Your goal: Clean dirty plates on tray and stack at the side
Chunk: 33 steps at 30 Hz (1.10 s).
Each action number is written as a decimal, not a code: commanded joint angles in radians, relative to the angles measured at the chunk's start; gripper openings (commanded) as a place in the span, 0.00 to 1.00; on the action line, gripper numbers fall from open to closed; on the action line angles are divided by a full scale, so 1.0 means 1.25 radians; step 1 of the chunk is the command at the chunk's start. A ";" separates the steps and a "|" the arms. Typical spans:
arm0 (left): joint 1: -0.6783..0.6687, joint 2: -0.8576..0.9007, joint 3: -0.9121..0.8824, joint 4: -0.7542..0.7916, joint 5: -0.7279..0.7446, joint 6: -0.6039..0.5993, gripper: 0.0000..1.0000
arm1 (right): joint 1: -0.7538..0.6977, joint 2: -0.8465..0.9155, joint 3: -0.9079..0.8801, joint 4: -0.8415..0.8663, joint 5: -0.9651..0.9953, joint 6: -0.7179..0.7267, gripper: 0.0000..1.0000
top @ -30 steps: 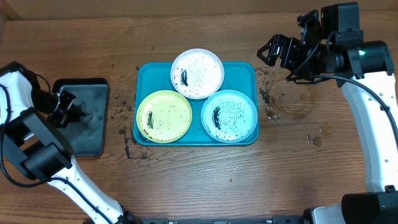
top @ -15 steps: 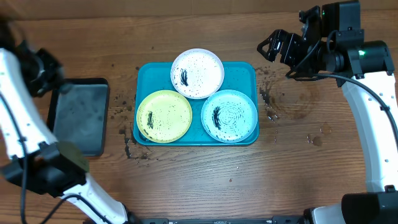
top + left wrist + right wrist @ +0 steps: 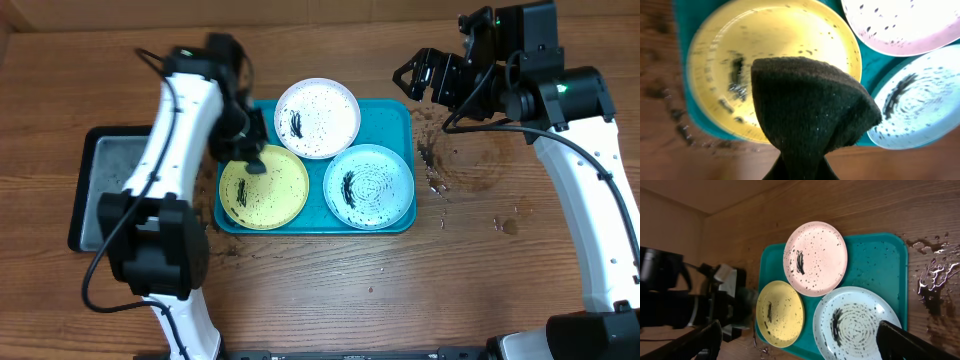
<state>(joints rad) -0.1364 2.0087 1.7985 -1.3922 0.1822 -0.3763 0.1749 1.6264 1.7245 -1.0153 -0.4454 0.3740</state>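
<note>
The turquoise tray [image 3: 395,115] holds three speckled plates: white [image 3: 318,118] at the back, yellow-green [image 3: 264,187] front left, light blue [image 3: 369,186] front right. My left gripper [image 3: 247,158] is shut on a black cloth [image 3: 810,110] and holds it over the yellow-green plate [image 3: 740,65] at its back edge. I cannot tell if the cloth touches the plate. My right gripper [image 3: 420,80] is open and empty, raised beyond the tray's back right corner. Its wrist view shows the white plate [image 3: 815,257], yellow-green plate [image 3: 780,312], light blue plate [image 3: 857,322] and tray [image 3: 880,255].
A smaller black-rimmed grey tray [image 3: 110,190] lies at the left. Dark crumbs and smears [image 3: 200,175] lie on the wood between the two trays. Wet splashes [image 3: 435,165] mark the table right of the turquoise tray.
My left arm has swung from the far left, past the grey tray, to the yellow-green plate. My right gripper has shifted slightly left. The plates have not moved.
</note>
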 commanded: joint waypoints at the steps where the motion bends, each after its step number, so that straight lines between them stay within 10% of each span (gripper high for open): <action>1: -0.025 0.001 -0.076 0.063 -0.018 -0.023 0.04 | 0.000 0.005 -0.002 0.005 0.009 0.004 1.00; 12: -0.060 0.001 -0.219 0.161 -0.073 -0.017 0.20 | 0.008 0.005 -0.002 0.006 0.020 -0.009 1.00; 15: -0.053 0.001 -0.219 0.161 -0.084 -0.016 0.79 | 0.026 0.005 -0.002 0.003 0.020 -0.017 1.00; 23: -0.044 -0.001 -0.181 0.162 -0.092 -0.010 0.82 | 0.063 0.005 -0.001 -0.030 0.056 -0.023 0.99; 33: 0.090 -0.018 0.062 0.064 -0.079 -0.068 0.77 | 0.118 0.130 0.124 -0.212 0.084 -0.056 0.47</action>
<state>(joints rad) -0.0937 2.0102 1.8057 -1.3010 0.0814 -0.4149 0.2771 1.7100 1.8000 -1.2507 -0.3759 0.3244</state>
